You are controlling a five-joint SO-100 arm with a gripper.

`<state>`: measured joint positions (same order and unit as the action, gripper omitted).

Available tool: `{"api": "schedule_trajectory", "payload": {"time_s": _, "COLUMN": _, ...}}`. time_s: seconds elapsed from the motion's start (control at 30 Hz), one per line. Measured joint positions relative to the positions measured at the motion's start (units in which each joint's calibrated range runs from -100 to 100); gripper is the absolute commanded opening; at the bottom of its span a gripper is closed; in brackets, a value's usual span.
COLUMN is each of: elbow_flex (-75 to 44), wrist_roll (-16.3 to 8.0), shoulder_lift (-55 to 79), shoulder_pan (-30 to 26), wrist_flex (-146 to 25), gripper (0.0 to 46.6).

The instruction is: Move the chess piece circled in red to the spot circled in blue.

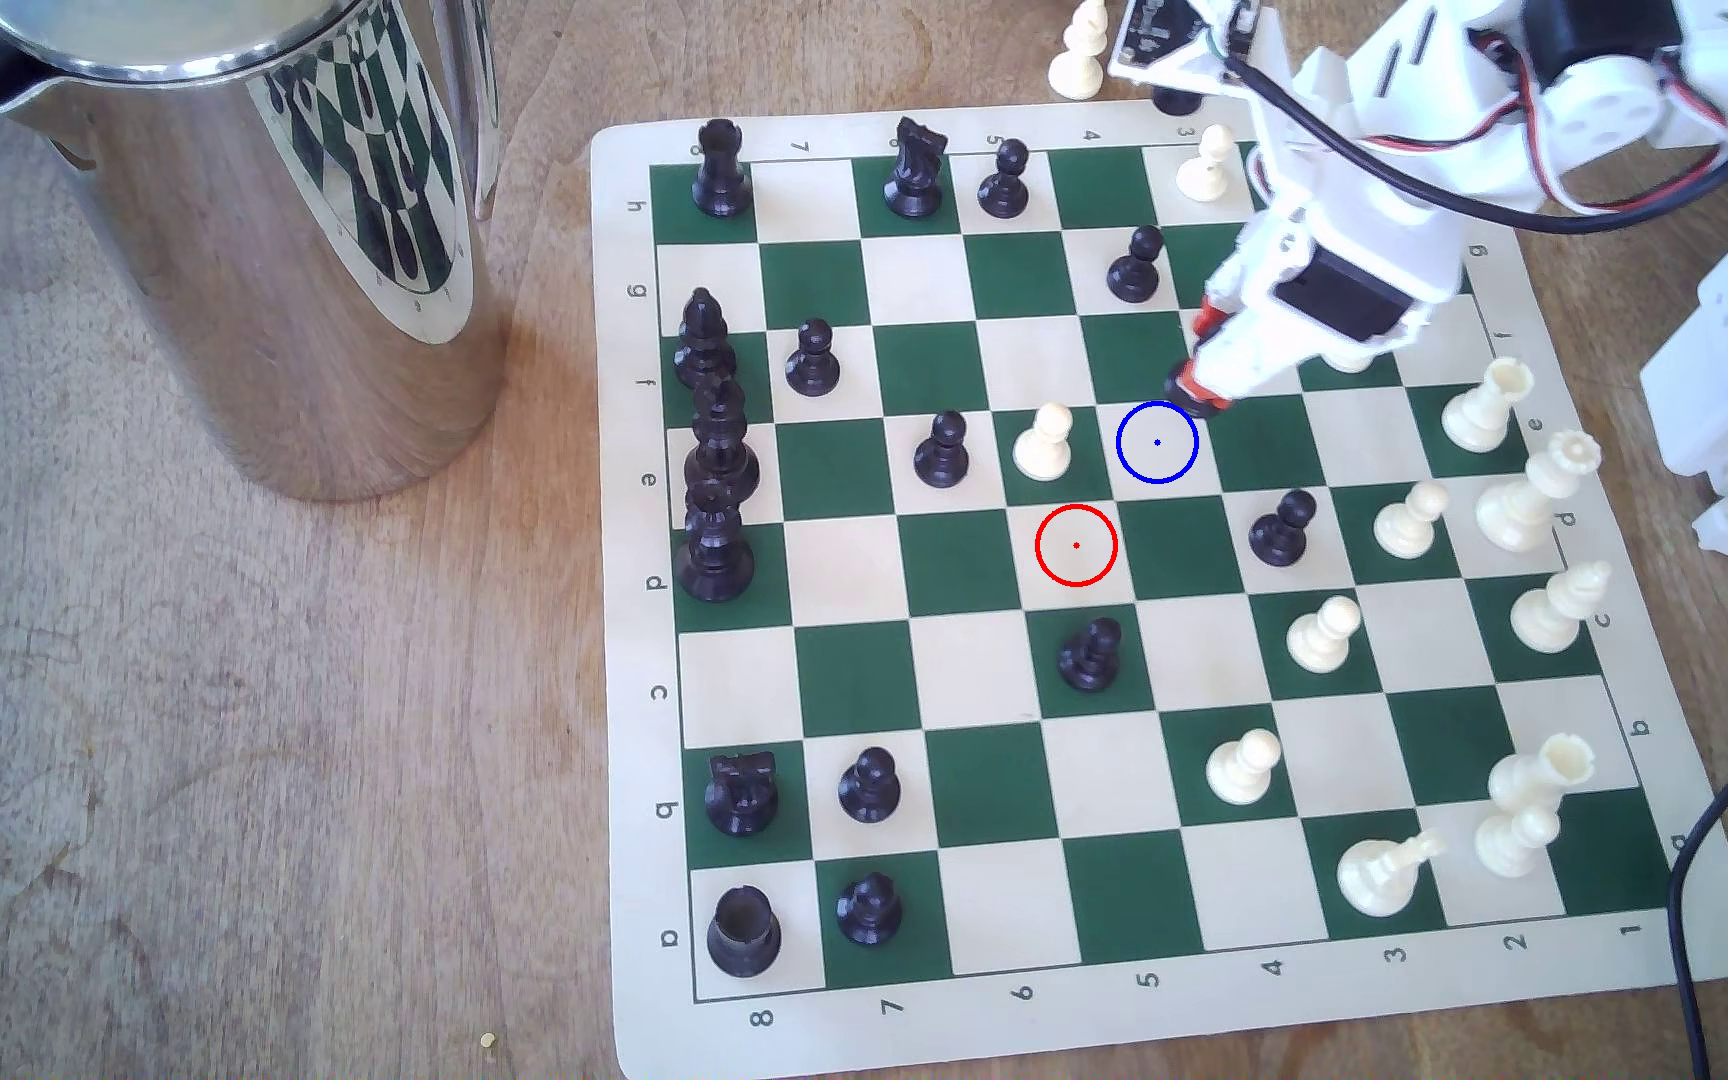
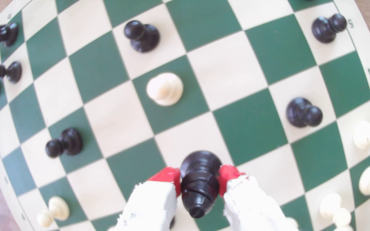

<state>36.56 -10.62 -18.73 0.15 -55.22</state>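
Note:
The chess piece (image 2: 199,188), small, glossy and black, sits clamped between the red fingertips (image 2: 168,177) of my gripper (image 2: 199,180), base toward the board. In the exterior view my gripper (image 1: 1203,389) hangs low over the board, just up and to the right of the spot (image 1: 1157,442), a cream square with a blue ring and dot. Little of the chess piece (image 1: 1180,382) shows there, a dark bit at the red tips. The red-ringed cream square (image 1: 1076,545) has nothing standing on it.
A white pawn (image 1: 1045,441) stands one square to the exterior view's left of the spot, with a black pawn (image 1: 943,452) beyond it. More black pawns (image 1: 1283,530) (image 1: 1136,265) stand nearby. A steel jug (image 1: 247,208) sits left of the board (image 1: 631,623).

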Motion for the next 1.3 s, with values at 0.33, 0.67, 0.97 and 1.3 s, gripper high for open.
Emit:
{"api": "schedule_trajectory", "payload": {"time_s": 0.33, "elbow_flex": 0.4, "wrist_roll": 0.0, "shoulder_lift": 8.5, "shoulder_pan": 0.5, "wrist_flex": 5.7, "gripper": 0.2}}
{"api": "schedule_trajectory", "payload": {"time_s": 0.67, "elbow_flex": -0.3, "wrist_roll": 0.0, "shoulder_lift": 11.6, "shoulder_pan": -0.7, "wrist_flex": 6.9, "gripper": 0.2}}
{"api": "schedule_trajectory", "payload": {"time_s": 0.97, "elbow_flex": -0.3, "wrist_roll": -0.5, "shoulder_lift": 11.8, "shoulder_pan": -1.1, "wrist_flex": 6.9, "gripper": 0.2}}
{"api": "schedule_trajectory", "payload": {"time_s": 1.3, "elbow_flex": -0.3, "wrist_roll": -0.7, "shoulder_lift": 11.8, "shoulder_pan": -2.2, "wrist_flex": 6.9, "gripper": 11.5}}
